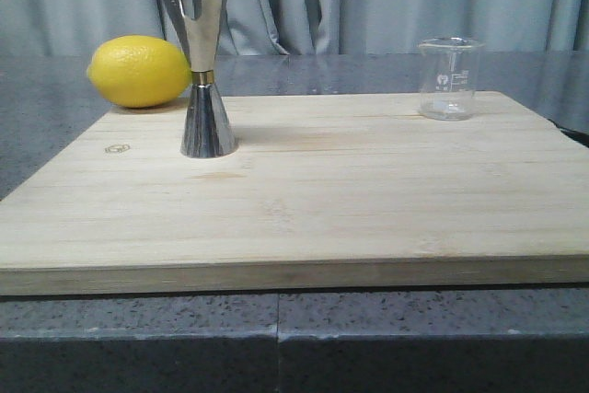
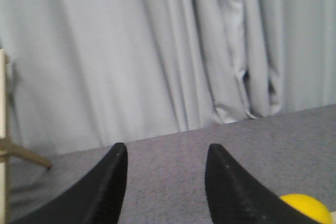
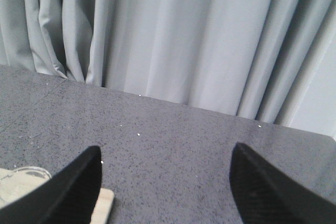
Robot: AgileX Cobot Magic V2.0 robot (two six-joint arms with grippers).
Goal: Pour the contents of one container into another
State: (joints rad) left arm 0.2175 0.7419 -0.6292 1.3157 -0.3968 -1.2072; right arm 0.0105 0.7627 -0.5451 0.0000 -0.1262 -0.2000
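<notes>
The clear glass beaker [image 1: 450, 77] with white scale marks stands upright at the far right of the wooden board [image 1: 304, 200]. The steel hourglass jigger [image 1: 203, 65] with a gold waist band stands upright at the board's far left. Neither gripper shows in the front view. My left gripper [image 2: 165, 153] is open over bare grey counter, nothing between its black fingers. My right gripper [image 3: 165, 156] is open wide over the counter too; the beaker's rim [image 3: 26, 172] peeks in beside one finger [image 3: 79, 182].
A yellow lemon [image 1: 140, 71] lies on the board's back left corner, close to the jigger, and shows in the left wrist view as the lemon [image 2: 304, 206]. Grey curtains hang behind the dark speckled counter [image 1: 37, 108]. A wooden frame [image 2: 4, 145] stands at the left wrist view's edge.
</notes>
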